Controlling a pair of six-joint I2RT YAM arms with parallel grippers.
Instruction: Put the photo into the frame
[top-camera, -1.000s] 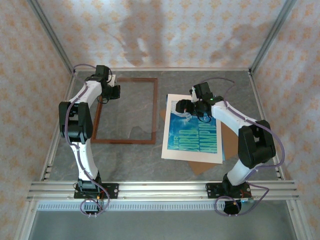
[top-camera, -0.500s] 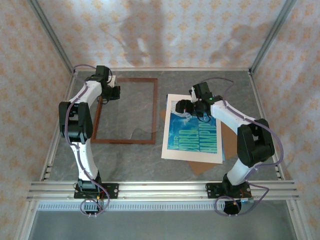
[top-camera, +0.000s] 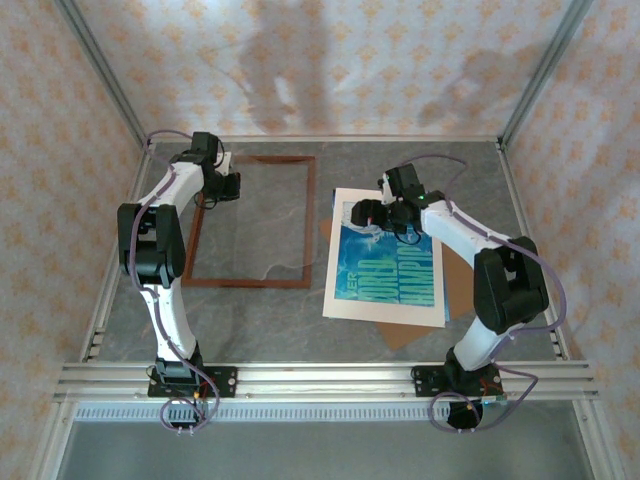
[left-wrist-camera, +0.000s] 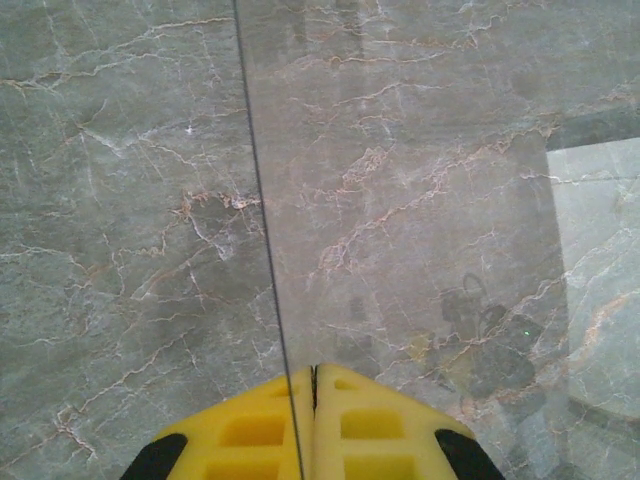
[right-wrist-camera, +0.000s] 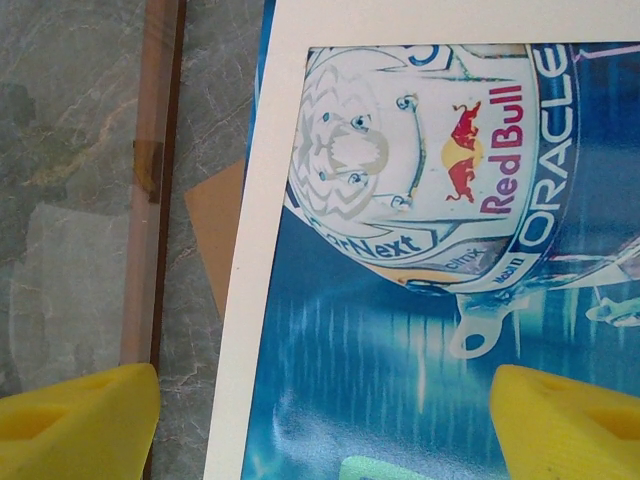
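At centre-right of the top view, the photo (top-camera: 392, 275) lies under a cream mat (top-camera: 340, 300), apart from the frame (top-camera: 311, 215). Your right gripper (top-camera: 372, 214) hangs spread above its upper corner, and your left gripper (top-camera: 225, 186) is pressed together. The photo is likely thin, slick and floppy, so pinch an exposed edge.

Frame (top-camera: 245, 283): thin reddish-brown rectangular moulding, lying flat on the table's (top-camera: 280, 320) far left half. Photo (top-camera: 395, 270): glossy blue-teal print with light-green lettering, face up on table's right half.
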